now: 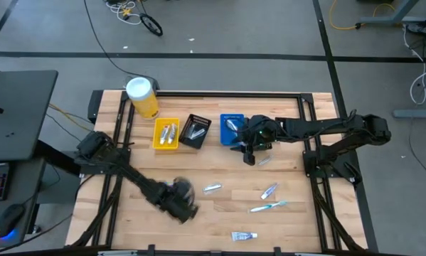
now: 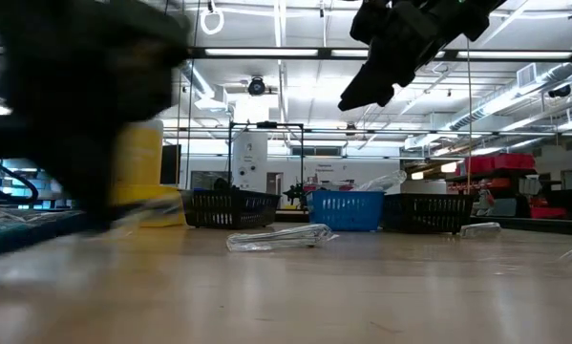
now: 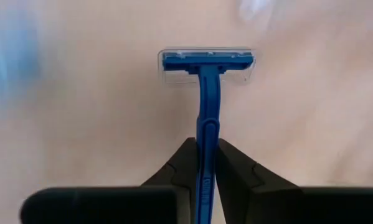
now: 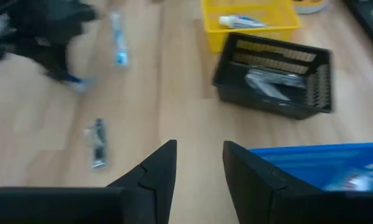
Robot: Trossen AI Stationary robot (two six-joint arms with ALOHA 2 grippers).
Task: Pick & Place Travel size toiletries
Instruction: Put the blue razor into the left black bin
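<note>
Two pincers over a wooden tabletop (image 1: pixel 220 203).
Left pincer (image 3: pixel 206 163), at the near-left of the tabletop, grips a blue razor (image 3: pixel 206 87) by its handle; right pincer (image 4: pixel 198 165) hangs with jaws apart near the blue bin (image 1: pixel 231 128). Loose toiletries, apparently wrapped, lie between.

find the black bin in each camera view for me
High view: black bin, between the yellow bin and blue bin.
Low view: left black basket, beside the blue bin.
Left wrist view: not in it.
Right wrist view, upper right.
Shared landmark: the blue bin.
</note>
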